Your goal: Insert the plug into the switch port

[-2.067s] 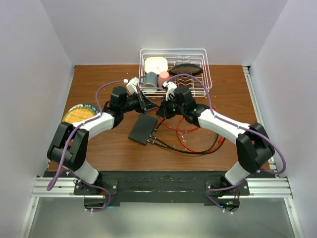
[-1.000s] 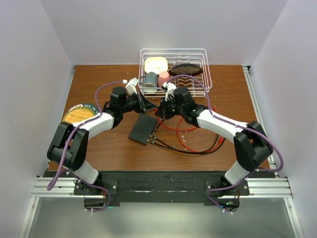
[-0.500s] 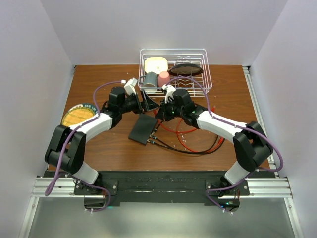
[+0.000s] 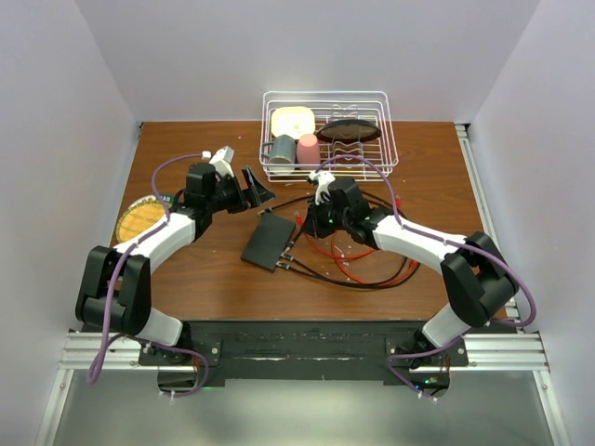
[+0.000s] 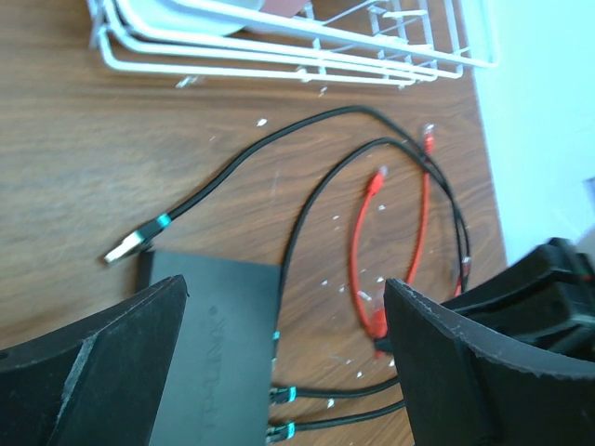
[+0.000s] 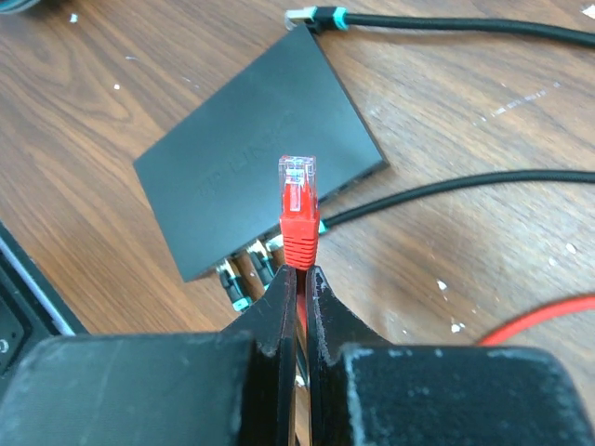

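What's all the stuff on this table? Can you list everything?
switch: one, black, flat in the middle
red plug: one, red with clear tip, in the right gripper beside the switch
red cable: count unclear, red, looped right of the switch
black cables: at least two, black; two plugs in the switch, one loose at its corner
wire rack: one, white, at the back
mug: one, grey, in rack
cup: one, pink, in rack
oval dish: one, dark, in rack
square thing: one, cream, in rack
round plate: one, yellow, far left
table: one, brown wood
left gripper: one, black, open, empty
right gripper: one, black, shut on red plug
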Controlling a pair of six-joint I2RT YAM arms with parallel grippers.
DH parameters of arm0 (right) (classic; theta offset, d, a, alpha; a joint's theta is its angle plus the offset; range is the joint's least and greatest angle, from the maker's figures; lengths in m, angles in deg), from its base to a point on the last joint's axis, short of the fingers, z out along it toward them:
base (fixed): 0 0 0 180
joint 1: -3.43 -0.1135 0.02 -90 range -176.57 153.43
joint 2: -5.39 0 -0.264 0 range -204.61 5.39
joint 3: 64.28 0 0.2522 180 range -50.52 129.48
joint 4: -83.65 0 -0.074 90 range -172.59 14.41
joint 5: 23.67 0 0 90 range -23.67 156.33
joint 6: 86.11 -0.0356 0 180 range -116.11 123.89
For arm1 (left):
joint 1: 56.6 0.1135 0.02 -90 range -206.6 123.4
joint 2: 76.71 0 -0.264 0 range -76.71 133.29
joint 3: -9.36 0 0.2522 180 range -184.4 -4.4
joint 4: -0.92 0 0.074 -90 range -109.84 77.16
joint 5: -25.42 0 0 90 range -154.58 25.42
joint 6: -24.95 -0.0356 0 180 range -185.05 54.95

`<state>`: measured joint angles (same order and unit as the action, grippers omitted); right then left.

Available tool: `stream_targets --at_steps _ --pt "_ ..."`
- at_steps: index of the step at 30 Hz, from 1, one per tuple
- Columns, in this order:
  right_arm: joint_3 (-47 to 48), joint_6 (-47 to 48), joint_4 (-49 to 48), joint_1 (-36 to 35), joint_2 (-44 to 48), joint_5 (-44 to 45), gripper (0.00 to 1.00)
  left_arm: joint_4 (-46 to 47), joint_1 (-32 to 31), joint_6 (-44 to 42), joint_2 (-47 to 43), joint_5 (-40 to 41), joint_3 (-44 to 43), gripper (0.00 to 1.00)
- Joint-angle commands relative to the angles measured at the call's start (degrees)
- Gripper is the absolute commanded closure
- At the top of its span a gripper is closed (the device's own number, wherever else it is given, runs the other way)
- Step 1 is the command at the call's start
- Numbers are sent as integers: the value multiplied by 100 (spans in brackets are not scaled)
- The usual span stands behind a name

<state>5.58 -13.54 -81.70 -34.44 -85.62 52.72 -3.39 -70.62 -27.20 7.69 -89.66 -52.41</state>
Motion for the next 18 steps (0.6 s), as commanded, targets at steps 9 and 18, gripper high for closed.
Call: stream_targets --at_steps 9,18 --pt "-222 214 149 -37 232 262 100 -839 180 -892 208 996 -130 8" --pt "138 486 570 -28 -23 525 100 -910 242 -1016 682 988 -261 8"
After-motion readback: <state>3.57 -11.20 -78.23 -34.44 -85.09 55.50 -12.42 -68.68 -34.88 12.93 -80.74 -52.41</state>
